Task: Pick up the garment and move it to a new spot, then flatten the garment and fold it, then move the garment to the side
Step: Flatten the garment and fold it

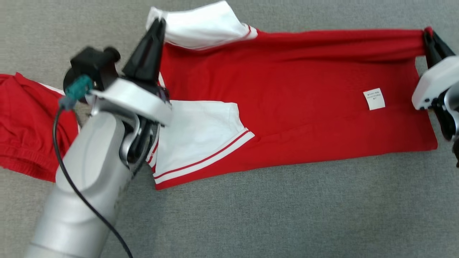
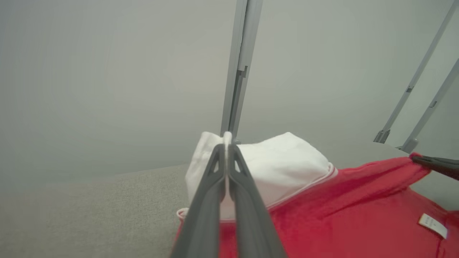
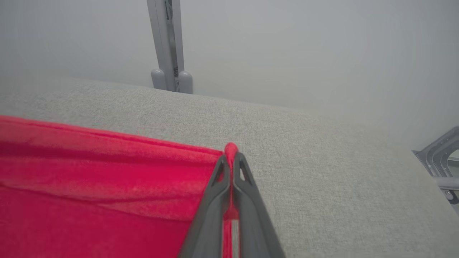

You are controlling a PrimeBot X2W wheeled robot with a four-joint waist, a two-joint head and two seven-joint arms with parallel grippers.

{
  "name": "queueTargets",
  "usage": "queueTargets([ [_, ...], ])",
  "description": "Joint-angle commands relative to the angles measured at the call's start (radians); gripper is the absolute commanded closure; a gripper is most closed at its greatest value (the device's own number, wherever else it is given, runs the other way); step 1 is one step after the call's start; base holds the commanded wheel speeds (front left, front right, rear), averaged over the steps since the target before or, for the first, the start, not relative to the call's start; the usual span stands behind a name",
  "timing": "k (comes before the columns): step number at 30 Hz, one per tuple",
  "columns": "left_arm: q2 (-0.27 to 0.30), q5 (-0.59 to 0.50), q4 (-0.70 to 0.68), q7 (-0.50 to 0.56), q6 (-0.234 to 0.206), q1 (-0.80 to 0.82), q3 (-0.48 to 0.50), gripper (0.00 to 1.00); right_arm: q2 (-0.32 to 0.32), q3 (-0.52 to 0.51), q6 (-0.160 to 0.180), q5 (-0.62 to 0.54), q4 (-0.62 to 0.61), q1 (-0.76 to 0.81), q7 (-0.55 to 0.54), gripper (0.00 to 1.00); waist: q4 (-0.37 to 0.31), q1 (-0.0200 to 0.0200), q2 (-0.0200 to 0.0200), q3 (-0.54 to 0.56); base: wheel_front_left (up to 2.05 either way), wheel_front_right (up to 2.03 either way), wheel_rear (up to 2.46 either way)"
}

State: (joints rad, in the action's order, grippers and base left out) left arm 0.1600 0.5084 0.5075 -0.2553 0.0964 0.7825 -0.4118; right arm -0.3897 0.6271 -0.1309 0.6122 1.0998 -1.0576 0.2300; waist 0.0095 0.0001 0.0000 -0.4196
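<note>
Red garment (image 1: 304,107) stretches lengthwise left to right, white sleeves (image 1: 200,139) leftward.

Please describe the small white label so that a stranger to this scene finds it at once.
On the grey fabric surface lies a spread red short-sleeved shirt. Near its right end, toward the right gripper, sits a small white rectangular label. Unlike the large white striped sleeves, it is tiny and carries printed text.
</note>
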Motion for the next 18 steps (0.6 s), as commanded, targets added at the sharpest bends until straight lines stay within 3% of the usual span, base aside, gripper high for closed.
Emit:
queueTargets([
  [1, 0.015, 0.012, -0.046, 0.009, -0.014, -0.051, 0.001, 1.00, -0.013, 0.007, 0.000, 0.010, -0.012, 0.034, 0.013, 1.00, 0.016, -0.0001, 0.0000, 0.023, 0.00, 0.00, 0.00],
  [10, 0.033, 0.059, -0.314, 0.079, -0.100, -0.321, -0.003, 1.00, -0.059, 0.001, 0.000, 0.041, -0.071, 0.173, 0.034, 1.00, 0.038, -0.0001, 0.0000, 0.065, 0.00, 0.00, 0.00],
  [18, 0.019, 0.084, -0.401, 0.108, -0.135, -0.461, -0.036, 1.00, -0.085, -0.045, 0.000, 0.020, -0.157, 0.269, 0.036, 1.00, 0.038, -0.0001, 0.0000, 0.064, 0.00, 0.00, 0.00],
])
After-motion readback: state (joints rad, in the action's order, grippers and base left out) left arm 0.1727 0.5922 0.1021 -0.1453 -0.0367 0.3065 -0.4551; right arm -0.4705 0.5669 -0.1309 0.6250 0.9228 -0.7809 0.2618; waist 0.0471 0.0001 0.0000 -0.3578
